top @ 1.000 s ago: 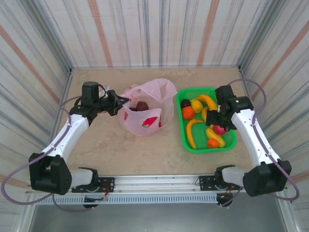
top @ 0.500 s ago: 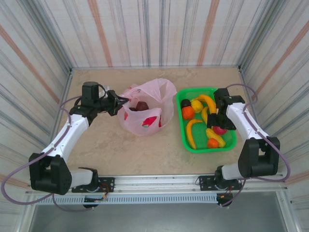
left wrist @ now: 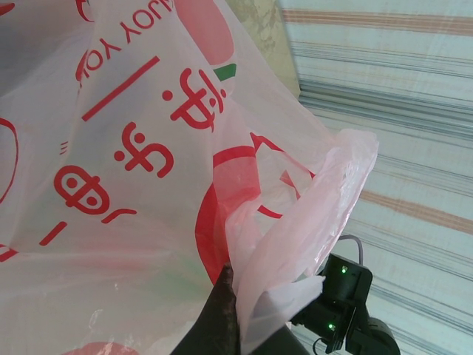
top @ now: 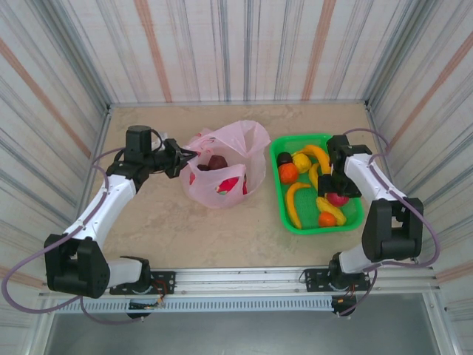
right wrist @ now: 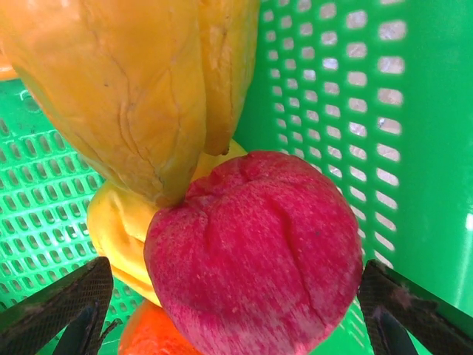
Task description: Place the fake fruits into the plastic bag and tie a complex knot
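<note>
Pinching the rim of the thin translucent pink plastic bag (top: 251,144), which sits on the beige worktop (top: 185,222) beside the bright green perforated plastic basket (top: 353,214) and bears red print partly reading "JOY YO", the left fingers (left wrist: 222,314) are closed, while the right fingers (right wrist: 63,310) gape wide astride a round red fake fruit (right wrist: 255,244) in that basket.

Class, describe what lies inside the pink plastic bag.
One dark reddish fruit and a smaller, darker item show through the open mouth of the pink plastic bag. The printed film covers whatever lies lower down.

White arms (top: 111,201), black joints (top: 74,266)
</note>
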You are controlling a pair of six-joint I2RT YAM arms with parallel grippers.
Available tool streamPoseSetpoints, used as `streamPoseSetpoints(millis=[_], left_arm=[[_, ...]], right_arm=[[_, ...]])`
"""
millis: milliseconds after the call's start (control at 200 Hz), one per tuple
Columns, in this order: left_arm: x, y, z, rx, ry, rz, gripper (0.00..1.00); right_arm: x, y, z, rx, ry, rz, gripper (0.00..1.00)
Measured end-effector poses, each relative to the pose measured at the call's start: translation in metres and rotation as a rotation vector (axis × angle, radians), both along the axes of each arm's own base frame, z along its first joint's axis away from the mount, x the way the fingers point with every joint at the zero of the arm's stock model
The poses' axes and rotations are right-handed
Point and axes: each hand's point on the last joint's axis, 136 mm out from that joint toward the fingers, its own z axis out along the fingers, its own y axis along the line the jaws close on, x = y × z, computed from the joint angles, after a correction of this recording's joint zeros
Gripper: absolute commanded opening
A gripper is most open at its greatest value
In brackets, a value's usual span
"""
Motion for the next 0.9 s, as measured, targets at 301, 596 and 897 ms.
streamPoseSetpoints(millis=[301,596,897], left_arm=[[0.000,0.000,0.000,0.003,-0.005,-0.003,0.00],[0.000,0.000,-0.001,0.004,-0.001,-0.003,0.00],[-0.001,0.000,-0.001,0.005,0.002,-0.003,0.00]], right_arm=[[0.003,0.007,-0.019,0.036,0.052,0.002,0.78],[0.004,0.006,-0.014,0.036,0.035,0.008,0.58],[0.003,0.009,0.018,0.054,-0.056,0.010,0.56]])
